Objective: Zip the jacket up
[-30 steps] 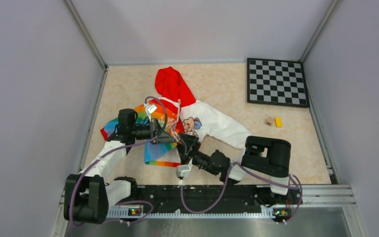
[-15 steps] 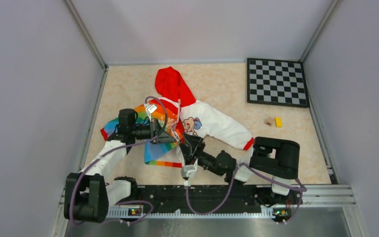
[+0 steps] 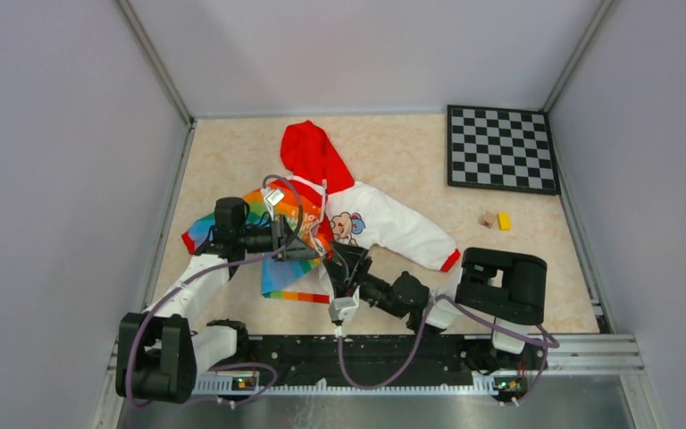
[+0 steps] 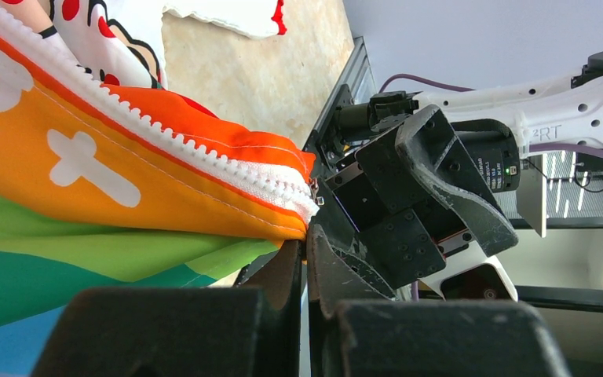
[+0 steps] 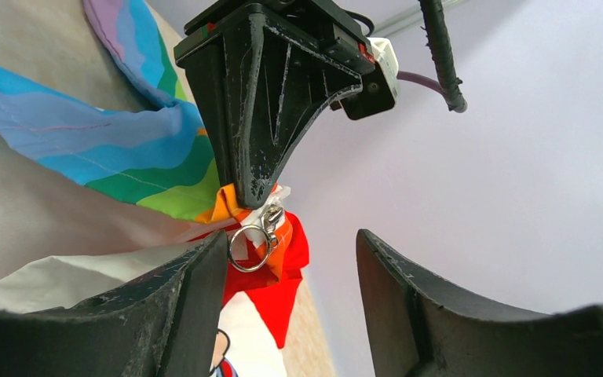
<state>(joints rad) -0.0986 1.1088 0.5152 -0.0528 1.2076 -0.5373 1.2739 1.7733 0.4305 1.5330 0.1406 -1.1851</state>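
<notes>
- The small hooded fabric jacket [image 3: 371,223], with its red hood, white bear-print half and rainbow-striped half, is lying centre-left on the beige speckled table [image 3: 411,161].
- My left gripper [image 4: 306,247] is pinching the rainbow half's bottom zip corner.
- My right gripper [image 5: 290,251] is gaping, the silver metal ring pull [image 5: 249,246] just beside one finger.

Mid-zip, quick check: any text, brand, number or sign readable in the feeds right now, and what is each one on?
"2RT": on the right arm's white link, left wrist view; whatever precedes it is hidden.
"t": white letter printed on the jacket's orange stripe.
Another white character at that stripe's left edge: cut off, unreadable.
Small label on the black motor housing: too small to read.
Top and right wrist views: nothing readable.
</notes>
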